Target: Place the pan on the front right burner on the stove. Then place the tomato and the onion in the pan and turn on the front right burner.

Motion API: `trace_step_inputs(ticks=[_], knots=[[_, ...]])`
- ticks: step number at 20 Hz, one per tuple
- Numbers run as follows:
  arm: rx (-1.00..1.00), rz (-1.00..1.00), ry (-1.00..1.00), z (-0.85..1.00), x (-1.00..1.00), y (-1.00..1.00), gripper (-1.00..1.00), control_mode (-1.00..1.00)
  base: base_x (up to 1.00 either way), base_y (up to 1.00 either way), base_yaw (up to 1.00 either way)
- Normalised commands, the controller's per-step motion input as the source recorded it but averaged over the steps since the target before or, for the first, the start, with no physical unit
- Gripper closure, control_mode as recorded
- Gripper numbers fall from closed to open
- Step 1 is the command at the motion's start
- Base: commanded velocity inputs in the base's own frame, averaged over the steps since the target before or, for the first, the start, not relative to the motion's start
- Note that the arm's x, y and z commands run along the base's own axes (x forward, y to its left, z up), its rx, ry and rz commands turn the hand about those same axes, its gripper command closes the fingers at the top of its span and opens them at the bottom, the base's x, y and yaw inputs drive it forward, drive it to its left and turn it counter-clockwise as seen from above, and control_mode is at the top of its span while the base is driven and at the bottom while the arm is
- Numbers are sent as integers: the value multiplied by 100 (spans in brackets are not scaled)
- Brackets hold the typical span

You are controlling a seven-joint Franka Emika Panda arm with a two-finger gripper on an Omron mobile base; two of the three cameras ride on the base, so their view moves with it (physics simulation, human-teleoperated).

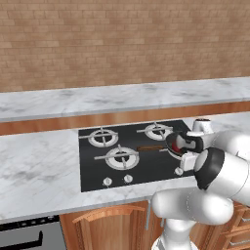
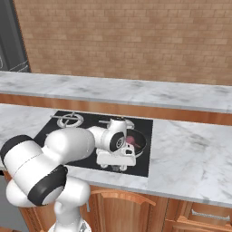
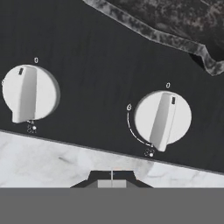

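Hand view looks down at two white knobs, the left knob point(image 3: 29, 93) and the right knob point(image 3: 162, 118), on the stove point(image 3: 100, 74); each pointer aims near its zero mark. The gripper point(image 3: 112, 175) is closed and holds nothing. The risk: it may turn the wrong knob. The pan point(image 2: 136, 141) sits on the front right burner, its handle point(image 1: 150, 148) lying toward the left.

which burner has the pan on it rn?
The front right burner, under the pan at the stove's right end. The other three burners, including the front left one, show bare grates.
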Motion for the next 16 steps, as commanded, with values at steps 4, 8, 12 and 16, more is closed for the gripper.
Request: trace_step_inputs(ticks=[4,8,12,16], knots=[[5,5,-11,0,0,0,100,-100,0,0,0],[5,1,-9,-2,0,0,100,-100,0,0,0],[6,0,-6,-2,0,0,100,-100,0,0,0],[7,0,-3,-3,5,0,100,-100,0,0,0]])
